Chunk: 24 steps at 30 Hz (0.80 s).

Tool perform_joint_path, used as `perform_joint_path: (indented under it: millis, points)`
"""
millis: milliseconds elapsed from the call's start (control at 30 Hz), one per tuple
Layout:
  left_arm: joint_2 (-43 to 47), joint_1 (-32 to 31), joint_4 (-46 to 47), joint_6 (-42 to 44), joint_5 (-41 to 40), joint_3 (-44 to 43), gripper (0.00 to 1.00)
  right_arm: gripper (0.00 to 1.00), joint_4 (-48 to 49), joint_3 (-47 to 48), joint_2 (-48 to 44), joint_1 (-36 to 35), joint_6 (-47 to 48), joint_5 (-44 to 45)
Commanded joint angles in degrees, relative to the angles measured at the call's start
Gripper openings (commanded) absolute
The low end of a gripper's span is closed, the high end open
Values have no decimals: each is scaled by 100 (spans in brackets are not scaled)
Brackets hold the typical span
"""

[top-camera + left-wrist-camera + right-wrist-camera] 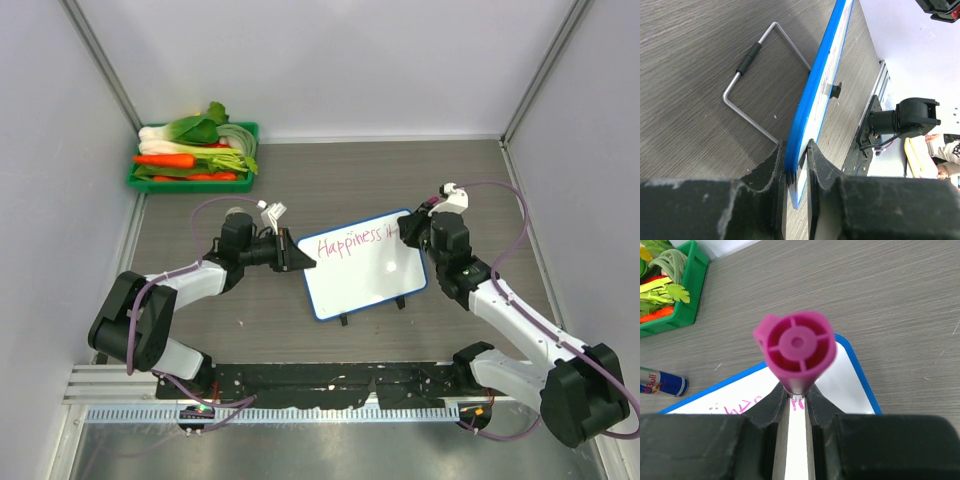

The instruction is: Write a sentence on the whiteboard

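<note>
Green tray (190, 186), 10 o'clock corner of table (330, 170): filled with carrot (165, 160), leafy greens (195, 128), pale stalks.
Whiteboard (370, 275), table centre, tilted; pink sentence (350, 243) along its 12 o'clock edge, beginning "Happiness".
Left gripper (796, 150), at board's 9 o'clock edge: clamped on blue rim.
Right gripper (797, 395), at board's 2 o'clock corner: closed around pink-capped marker (796, 347).
Can (662, 381), standing at 9 o'clock in right wrist view.

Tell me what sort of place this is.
Probably a robot lab test cell: white panel walls boxing in a wood-grain table, left arm and right arm bolted to a near-edge plate, green tray of vegetables.
</note>
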State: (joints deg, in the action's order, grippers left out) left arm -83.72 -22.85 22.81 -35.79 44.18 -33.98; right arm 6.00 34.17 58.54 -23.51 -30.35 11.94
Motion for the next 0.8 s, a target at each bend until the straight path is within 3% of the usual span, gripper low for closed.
perform_joint_path:
  millis: [0,767]
  points:
    - [-48,-9,-294,503,-543,-30,0,1,226,274,87,13,-6,229]
    - [-39,-9,-277,503,-534,-30,0,1,-2,274,17,13,82,634]
